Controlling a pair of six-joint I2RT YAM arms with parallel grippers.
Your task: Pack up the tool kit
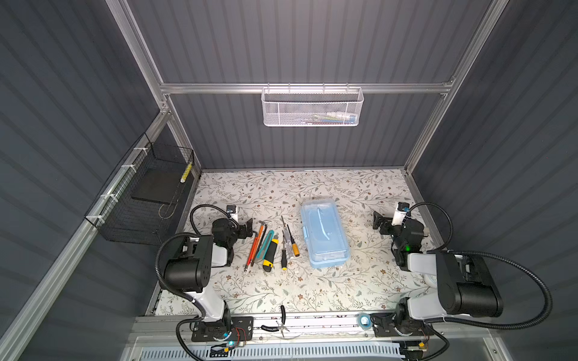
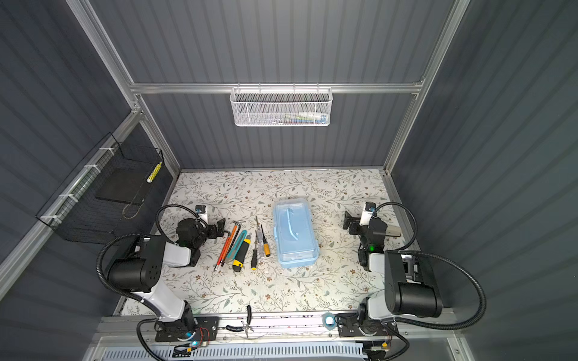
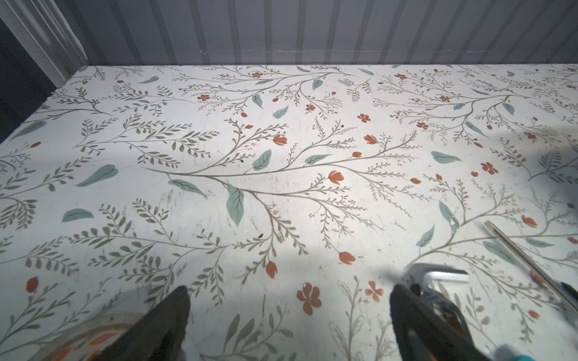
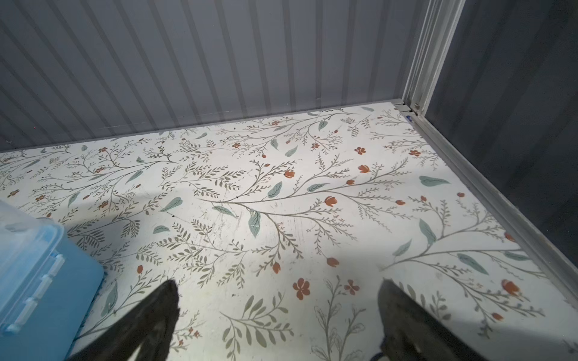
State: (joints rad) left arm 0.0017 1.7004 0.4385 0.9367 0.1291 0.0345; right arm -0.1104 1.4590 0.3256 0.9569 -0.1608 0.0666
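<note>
Left wrist view puts my left tool (image 3: 289, 290), jaws apart and empty, just beside the hex keys (image 3: 444, 276), nearest of the loose row (image 1: 269, 253) lying parallel to the closed case (image 1: 325, 233) beyond; right tool (image 1: 377, 223) likewise gapes.

Plastic, metal, printed sheet
The case (image 1: 325, 239) is translucent blue plastic with a glossy lid; the hex key (image 3: 444, 276) is bright metal; the table (image 1: 359, 193) is matt, scuffed floral print.
</note>
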